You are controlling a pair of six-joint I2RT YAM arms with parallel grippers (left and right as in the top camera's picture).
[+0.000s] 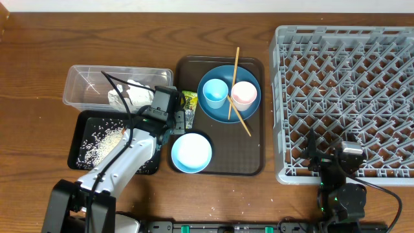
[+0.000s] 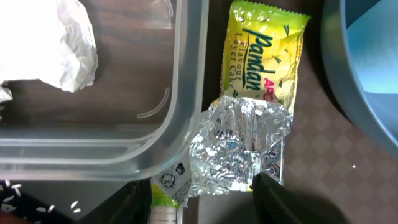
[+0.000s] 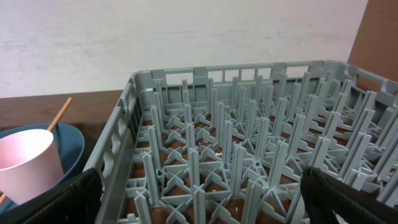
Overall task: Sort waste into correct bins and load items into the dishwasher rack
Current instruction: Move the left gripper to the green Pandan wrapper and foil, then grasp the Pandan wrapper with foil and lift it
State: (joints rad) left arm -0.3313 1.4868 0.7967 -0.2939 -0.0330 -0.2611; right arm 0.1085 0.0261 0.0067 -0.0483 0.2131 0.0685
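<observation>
- One yellow-green packet (image 2: 267,56) lies on the brown tray (image 1: 249,165), just beside the clear tub (image 2: 186,93).
- It reads "Pandan", "Layer Cake" and "APO"; the rest is hidden.
- One crumpled silver foil (image 2: 239,146) covers the packet's lower end.
- The left gripper (image 2: 200,186) has its jaws parted. The foil's lower edge sits between the fingers, the right finger (image 2: 273,199) at its corner, the other apart from it.
- Crumpled tissues (image 2: 68,43) sit in the tub. Loose rice (image 1: 103,139) lies in the one black tray (image 1: 76,133).
- One blue plate (image 1: 228,110) carries two cups, light blue (image 1: 215,92) and pink (image 1: 244,95), with two chopsticks (image 1: 234,71) across it.
- One pale blue bowl (image 1: 191,152) sits at the tray's near corner.
- The right gripper (image 3: 200,180) is spread wide over one grey rack (image 1: 343,84), grasping nothing.
</observation>
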